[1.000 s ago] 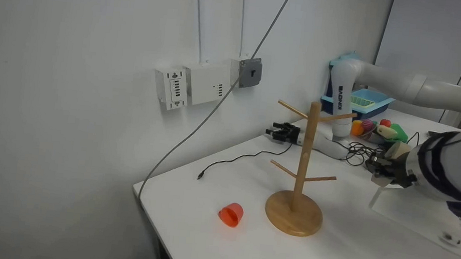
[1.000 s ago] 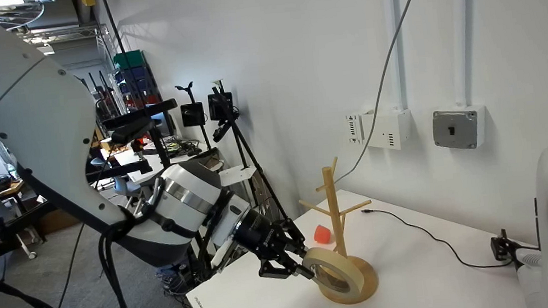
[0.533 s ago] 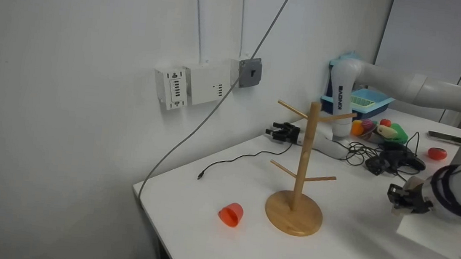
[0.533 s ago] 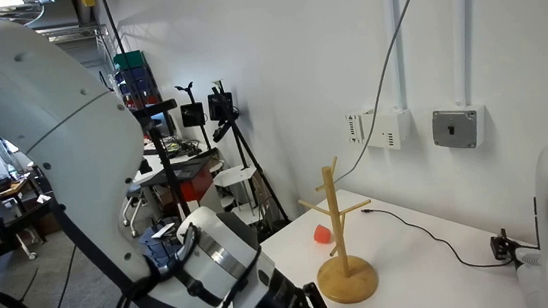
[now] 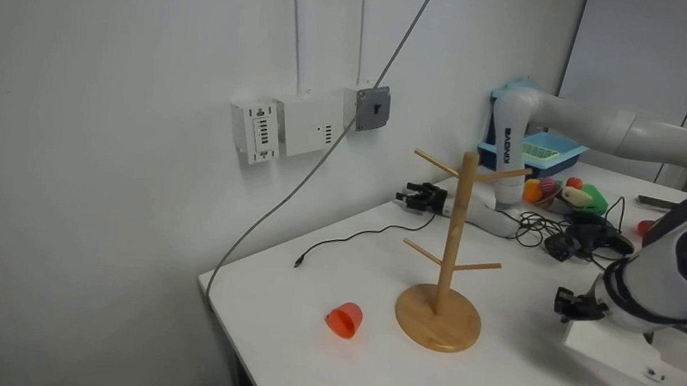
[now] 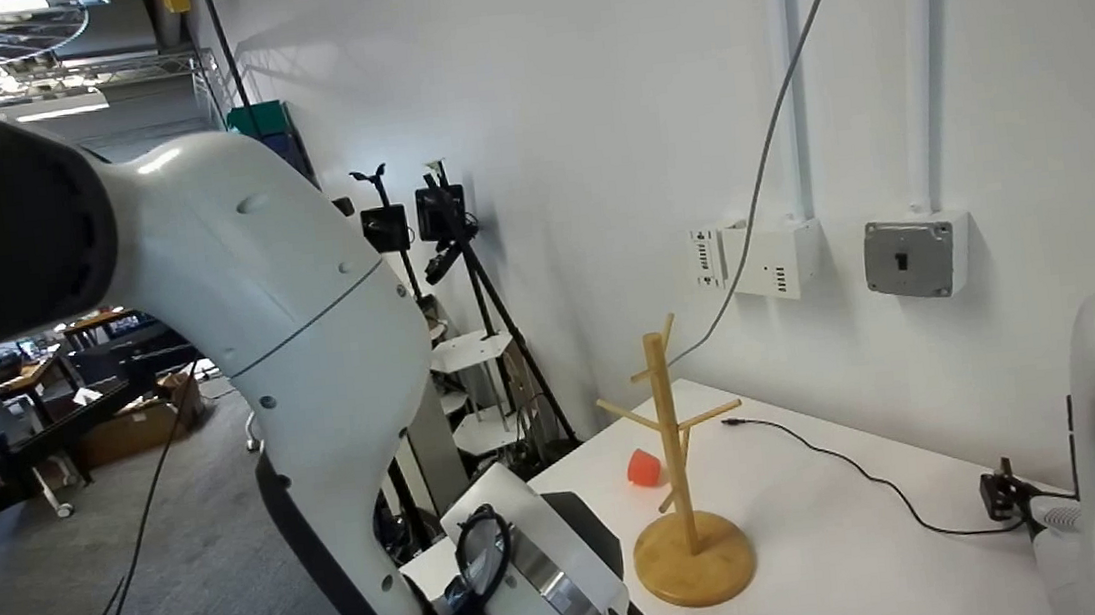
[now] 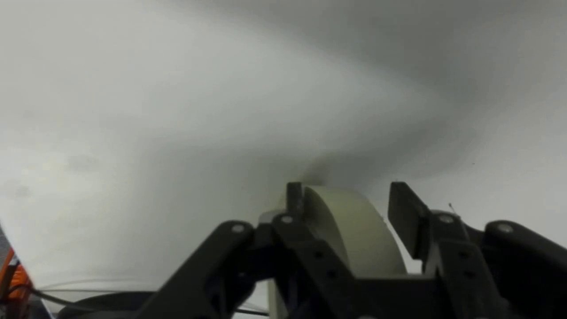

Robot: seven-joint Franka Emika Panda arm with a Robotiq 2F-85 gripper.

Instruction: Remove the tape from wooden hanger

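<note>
At the left of an exterior view, two white boxes [image 5: 307, 128] and a grey switch box [image 5: 374, 109] are seen fixed to the wall [image 5: 100, 163]. Below them, an orange cup [image 5: 345, 319] is laid on its side on the white desk [image 5: 331, 381], and behind it a thin black cable [image 5: 389, 226] is stretched out. Right of the cup, the wooden hanger [image 5: 455, 235] is stood upright, its round base set flat and its thin pegs spread at two heights. Farther right, a blue tub [image 5: 571, 154] is placed near a heap of small bright things [image 5: 576, 197]. At the far right, the robot arm [image 5: 656, 280] is reached low over the desk, well apart from the hanger. In the wrist view, the fingers [image 7: 405, 217] are spread apart and the tape [image 7: 371, 235] is seen between them, off the hanger: the finger on the left is set close beside it, while a gap is shown on the right. Whether the tape is touched there, or rested on the desk, cannot be told.
</note>
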